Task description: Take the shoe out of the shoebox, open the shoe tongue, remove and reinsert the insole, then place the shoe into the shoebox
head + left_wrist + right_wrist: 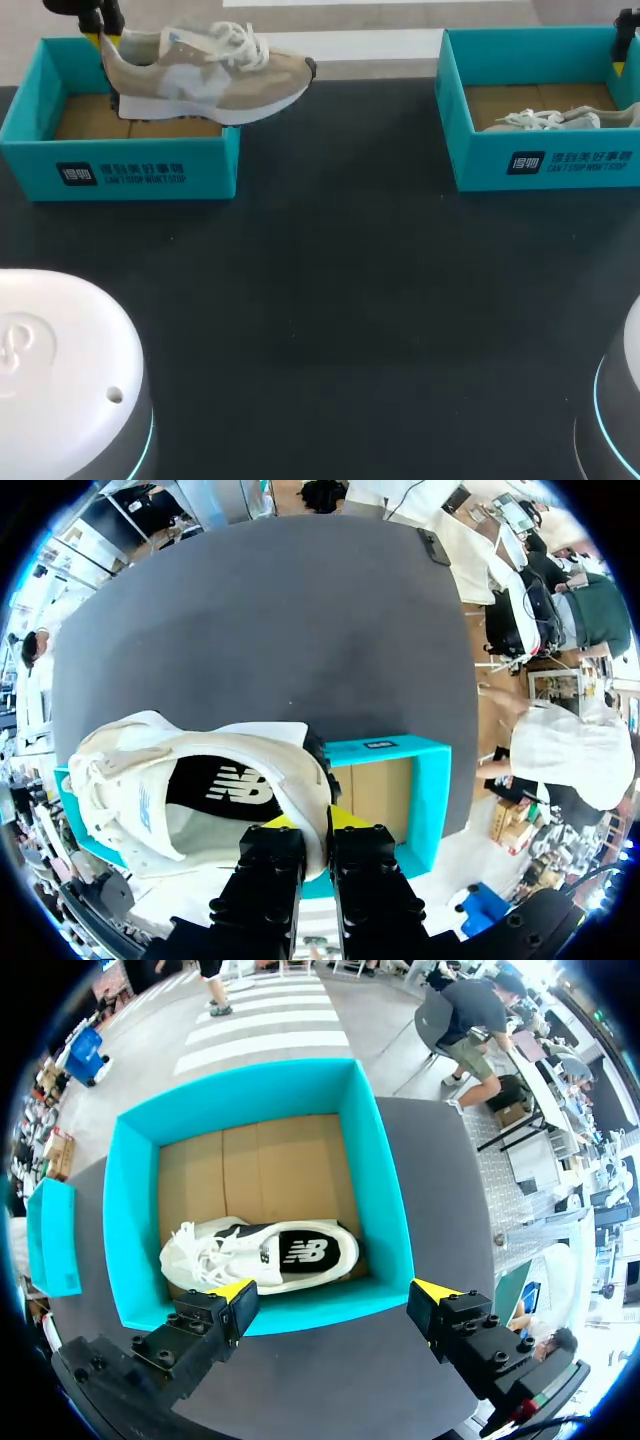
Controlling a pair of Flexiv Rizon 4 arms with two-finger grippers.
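Observation:
My left gripper [108, 40] is shut on the heel of a beige shoe [205, 75] with white laces and holds it in the air over the left teal shoebox [120, 165], toe pointing right past the box's wall. In the left wrist view the heel collar of that shoe [200, 800] sits pinched between the yellow fingertips [345, 818], with the box [420, 790] below. A second beige shoe [555, 120] sits upright in the right teal shoebox [540, 160]. My right gripper [335, 1305] hangs open above that box's near wall [300, 1310], over the shoe [265, 1255].
The dark table [340, 300] stretches between and in front of the two boxes. Two white rounded arm bases [60, 370] stand at the near corners.

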